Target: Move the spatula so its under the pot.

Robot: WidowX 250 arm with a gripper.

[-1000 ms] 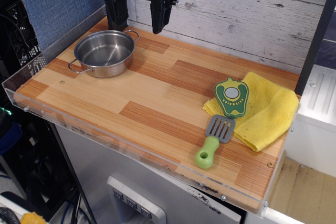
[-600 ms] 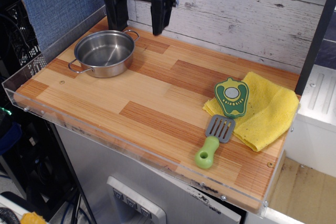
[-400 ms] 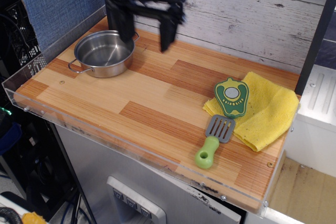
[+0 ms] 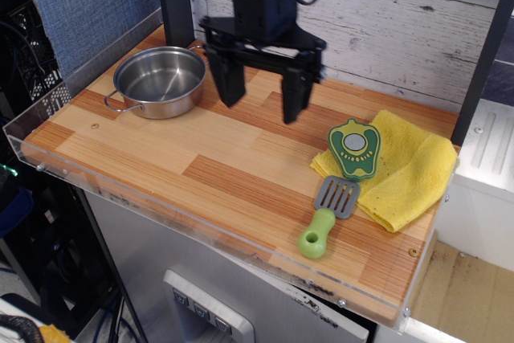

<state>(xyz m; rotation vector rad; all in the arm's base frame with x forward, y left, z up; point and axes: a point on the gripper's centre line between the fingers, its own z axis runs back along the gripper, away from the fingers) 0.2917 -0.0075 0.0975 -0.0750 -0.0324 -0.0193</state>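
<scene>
The spatula (image 4: 328, 216) lies near the front right edge of the wooden table, lime-green handle toward the front, grey slotted blade toward the cloth. The steel pot (image 4: 159, 81) stands empty at the back left. My gripper (image 4: 261, 106) hangs open and empty above the middle of the table, between the pot and the spatula, fingers pointing down. It touches neither thing.
A yellow cloth (image 4: 405, 170) lies at the right with a dark green pepper-shaped piece (image 4: 354, 149) on it, right behind the spatula's blade. A clear plastic rim (image 4: 120, 197) runs along the table's front and left edges. A wood-plank wall stands behind.
My gripper has moved from the back left behind the pot toward the right and front, and lower, over the middle of the table. It stays open. The objects have not moved.
</scene>
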